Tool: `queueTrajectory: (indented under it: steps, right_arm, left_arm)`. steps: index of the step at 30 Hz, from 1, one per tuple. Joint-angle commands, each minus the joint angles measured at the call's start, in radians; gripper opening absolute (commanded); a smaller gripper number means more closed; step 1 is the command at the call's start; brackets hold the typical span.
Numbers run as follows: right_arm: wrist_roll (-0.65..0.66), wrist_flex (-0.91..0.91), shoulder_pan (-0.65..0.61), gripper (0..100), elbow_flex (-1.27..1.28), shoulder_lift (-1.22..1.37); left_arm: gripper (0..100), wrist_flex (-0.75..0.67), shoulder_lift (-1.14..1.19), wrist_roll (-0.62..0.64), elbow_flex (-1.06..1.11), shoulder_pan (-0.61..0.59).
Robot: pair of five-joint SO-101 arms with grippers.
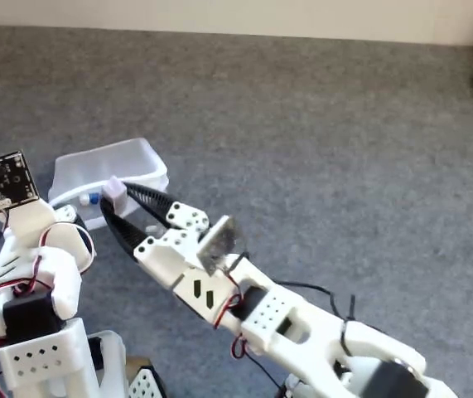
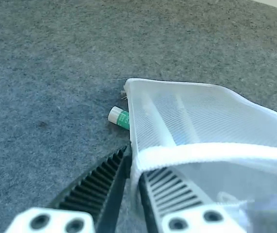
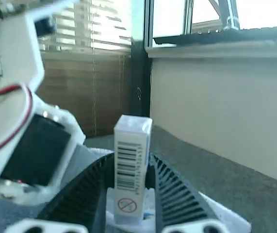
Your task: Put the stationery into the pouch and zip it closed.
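Pouch (image 1: 112, 166): white mesh, sat on grey tabletop (image 1: 344, 124) in front of L arm, mouth up and held open. In L wrist view the pouch (image 2: 206, 121) had a white band along its rim. Two long pale stick shapes showed thru the mesh, couldn't ID.

Left end effector (image 2: 134, 165): fingers closed down to a thin gap, pinching the pouch's rim band at a corner.

Box (image 3: 131, 160): small, white, barcode on the side, upright. Right end effector (image 3: 130, 167) was clamped on it from both sides at approx. mid-height, jaws only as far apart as the box is wide. In high view the box (image 1: 114, 189) sat at the tips of the right end effector (image 1: 113, 197), over the pouch's near rim. Couldn't tell whether it touched the pouch.

Tube (image 2: 119, 117): green and white, lying flat on tabletop just beside the pouch's outer edge, one end hidden behind the mesh.

R arm came in from lower right of high view, reaching across toward L arm. Bkgd in R wrist view: blinds (image 3: 94, 53), pale wall (image 3: 225, 107).
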Motion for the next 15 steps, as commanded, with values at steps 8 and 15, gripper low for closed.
queueTrajectory:
  steps: [8, 15]
  right_arm:
    - [0.12, -0.113, 0.008, 0.4, -0.064, 0.088]
    - [0.229, -0.196, 0.007, 0.4, -0.061, 0.088]
  left_arm:
    - [1, -0.023, 0.005, -0.008, -0.015, 0.022]
    - [1, -0.023, 0.005, -0.008, -0.015, 0.022]
